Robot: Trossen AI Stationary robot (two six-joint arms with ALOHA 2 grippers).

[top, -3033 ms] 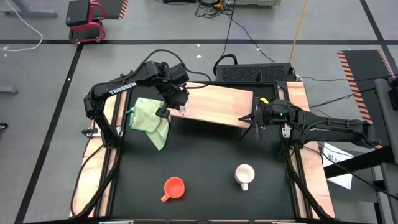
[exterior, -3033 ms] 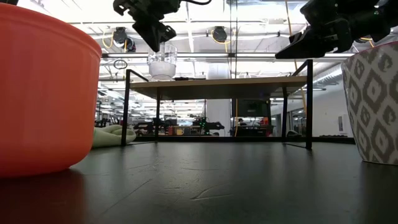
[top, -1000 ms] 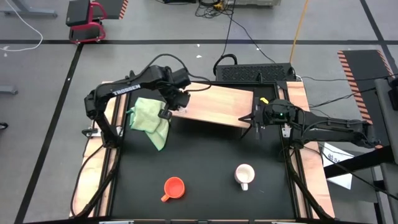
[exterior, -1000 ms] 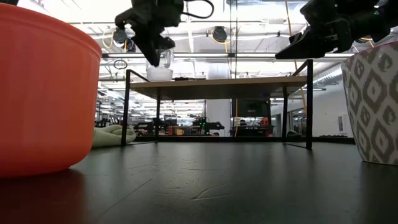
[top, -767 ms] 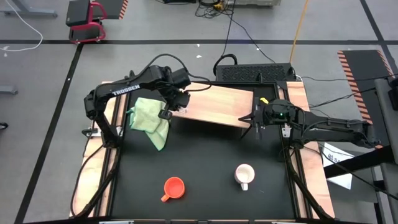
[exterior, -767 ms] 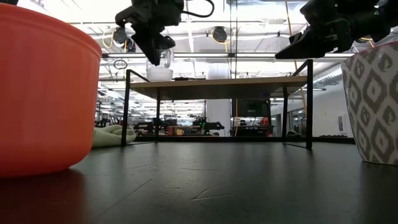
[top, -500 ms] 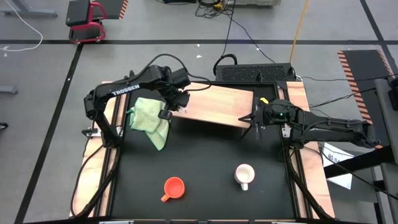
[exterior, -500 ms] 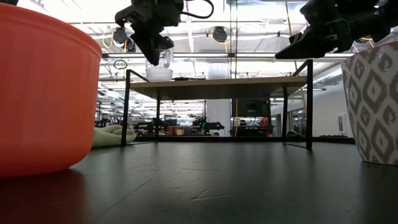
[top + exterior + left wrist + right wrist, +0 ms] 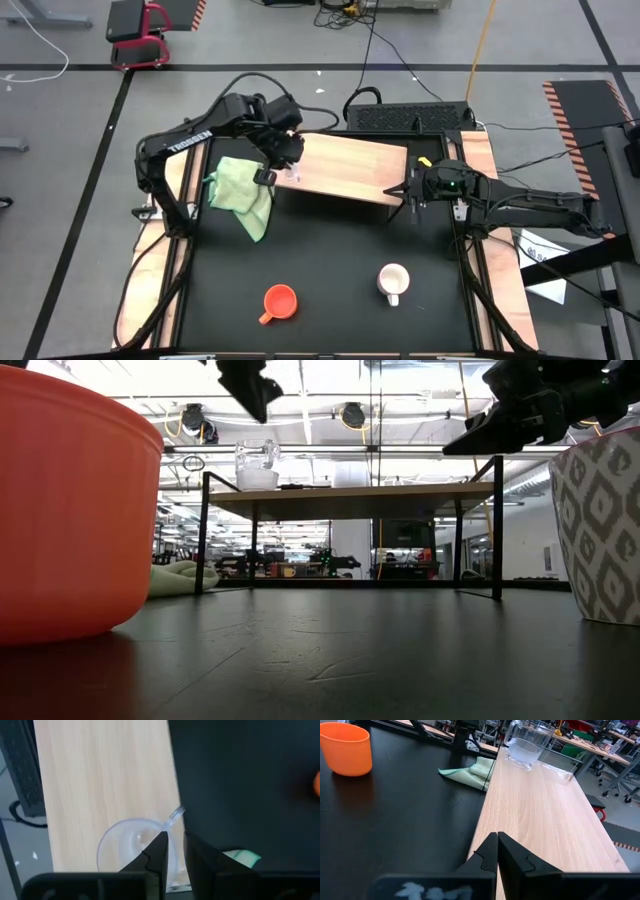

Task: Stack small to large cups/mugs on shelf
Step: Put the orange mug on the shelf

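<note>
The small clear glass cup (image 9: 291, 176) stands upright on its base at the left near corner of the wooden shelf (image 9: 350, 168); it also shows in the low view (image 9: 257, 465) and the left wrist view (image 9: 131, 847). My left gripper (image 9: 250, 388) hangs above it, clear of it, its fingers a narrow gap apart (image 9: 175, 851). My right gripper (image 9: 408, 190) is shut and empty at the shelf's right near corner (image 9: 497, 840). The orange mug (image 9: 280, 300) and the white mug (image 9: 393, 282) stand on the black tabletop near the front.
A light green cloth (image 9: 243, 190) lies crumpled on the table at the shelf's left end. The shelf top to the right of the glass cup is bare wood (image 9: 540, 805). The mugs loom large at the low view's edges, orange (image 9: 70, 510) and white (image 9: 600, 530).
My left gripper has let go of the glass cup and gone straight up, well above the shelf. The cup stays upright on the shelf's left near corner. My right arm has kept still.
</note>
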